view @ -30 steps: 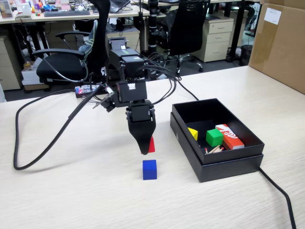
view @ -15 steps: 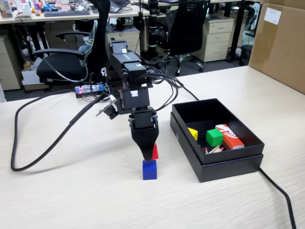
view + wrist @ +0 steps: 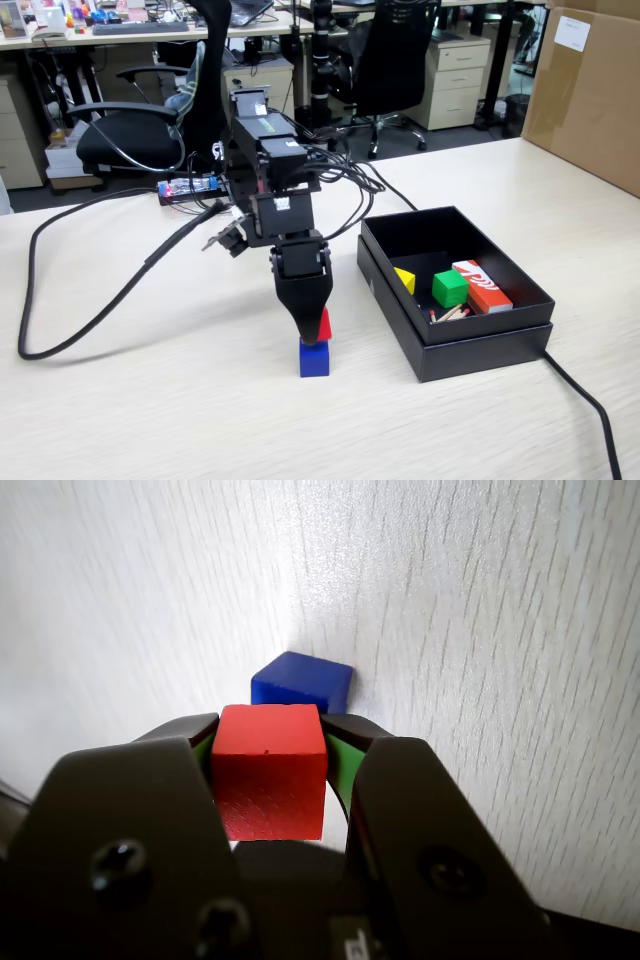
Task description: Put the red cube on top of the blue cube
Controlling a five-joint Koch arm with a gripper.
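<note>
the pincer (image 3: 268,742) is pointing straight down and clamping the red cube (image 3: 268,770) between its two jaws, right over the blue cube (image 3: 314,358), which is sitting on the pale wooden surface (image 3: 180,410). in the fixed view the red cube is hanging at the blue cube's top edge, though whether they are touching is hard to tell. a black box (image 3: 470,345) is lying just right of them, holding a green cube (image 3: 449,288).
</note>
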